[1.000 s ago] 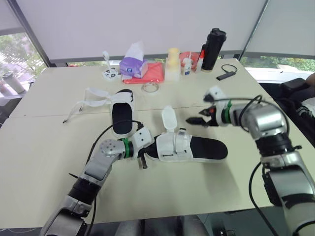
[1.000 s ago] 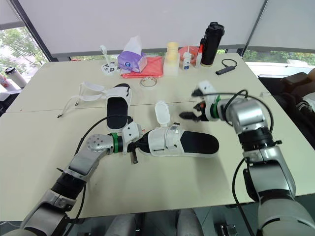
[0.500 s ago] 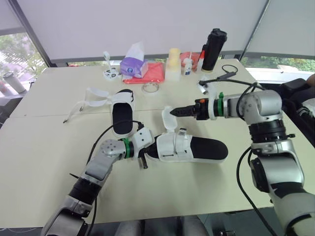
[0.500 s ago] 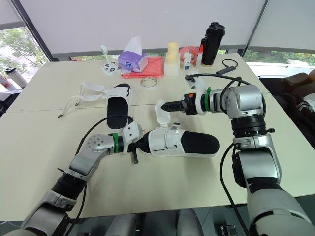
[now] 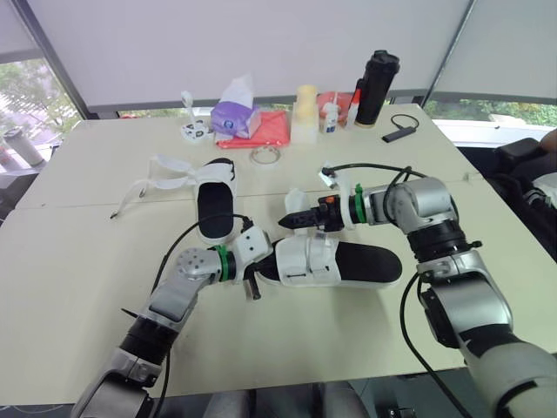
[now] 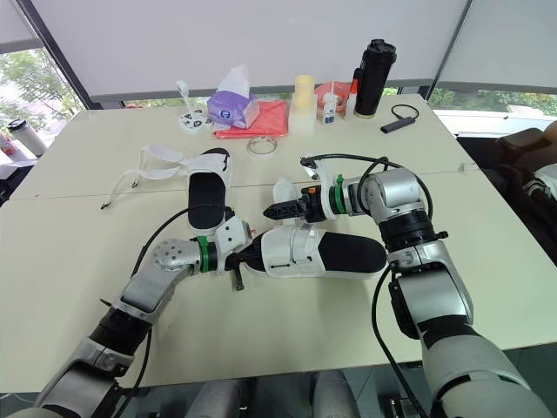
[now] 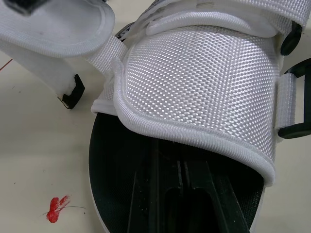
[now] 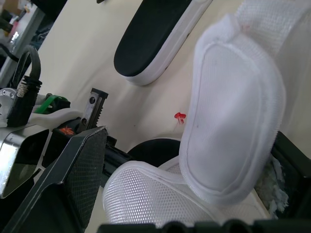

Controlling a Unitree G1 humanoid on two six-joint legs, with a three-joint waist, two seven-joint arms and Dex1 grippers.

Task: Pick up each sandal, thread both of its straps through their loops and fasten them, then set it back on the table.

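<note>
Right claw (image 5: 292, 220) reaches sandal's (image 5: 348, 261) loose strap (image 8: 233, 111), open astride it; left claw (image 5: 258, 270) at sandal toe, shut. Risk: strap slips on closing.

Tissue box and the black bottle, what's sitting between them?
In the left eye view: a red cloth, a yellow-topped container and a small white bottle.

You're looking at the near sandal (image 5: 348, 261), its upper (image 7: 204, 82) showing as coarse white woven cloth with a smoother bound edge. Its footbed (image 7: 116, 184) is reading matt black, and its loops (image 7: 291, 132) are looking like black plastic. The raised strap (image 8: 233, 121) is showing soft white cloth. On the right gripper (image 5: 292, 221), the finger pad (image 8: 80, 160) is showing fine-checkered matt black. The table (image 5: 78, 261) is reading smooth and matt.
</note>
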